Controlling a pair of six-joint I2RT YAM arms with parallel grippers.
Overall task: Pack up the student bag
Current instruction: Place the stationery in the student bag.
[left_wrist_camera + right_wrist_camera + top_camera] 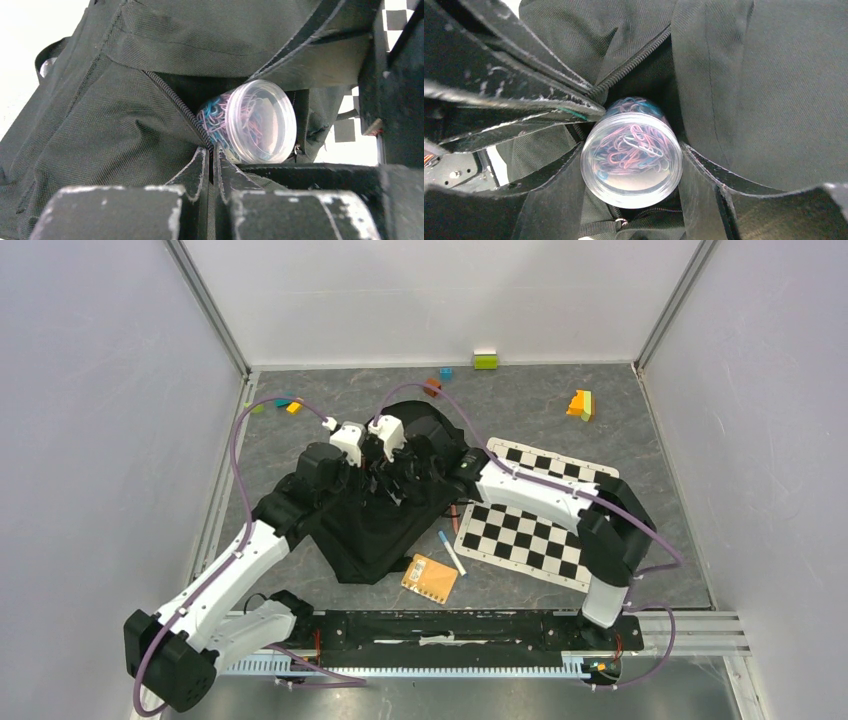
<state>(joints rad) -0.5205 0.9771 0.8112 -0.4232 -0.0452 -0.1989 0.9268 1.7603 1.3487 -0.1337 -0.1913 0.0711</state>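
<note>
A clip jar [631,157] is being put in the student bag [375,530].
The bag is laid on the table [620,420], zip edge pinched by the left claw [211,160]; the jar is clamped in the right claw [631,165], to be pushed deeper.

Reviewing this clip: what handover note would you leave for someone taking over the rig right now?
Left pincer: shut, pinching the zipper edge of the student bag, apparently to hold its mouth open.
Right pincer: shut on the jar of paper clips, which sits partway in the bag's open mouth.
Done: the jar is at the opening but not yet released.
Left: push the jar in and let go. The pen and orange card lie outside, beside the bag, and probably go in next.
</note>
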